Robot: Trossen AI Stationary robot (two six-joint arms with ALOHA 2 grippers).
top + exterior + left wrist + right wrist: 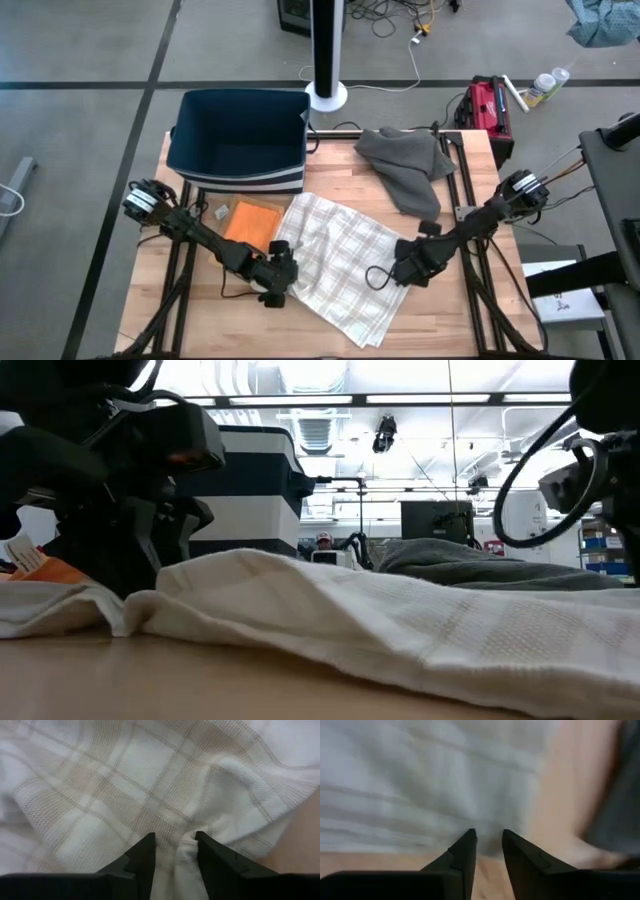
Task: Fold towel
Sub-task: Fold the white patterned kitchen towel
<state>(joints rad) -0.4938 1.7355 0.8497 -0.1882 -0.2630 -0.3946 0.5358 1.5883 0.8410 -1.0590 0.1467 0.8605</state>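
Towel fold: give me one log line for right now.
left gripper: pinching checked towel edge | right gripper: at opposite towel edge, grip unclear | fold: not started

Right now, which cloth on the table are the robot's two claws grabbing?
The white checked towel, spread flat between the left gripper and right gripper. The grey cloth lies crumpled and the orange cloth sits untouched.

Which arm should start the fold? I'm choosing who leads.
Probably left: the left gripper already pinches a fold of the towel at its edge. The right gripper is only at the opposite edge, with no cloth visibly between its fingers.
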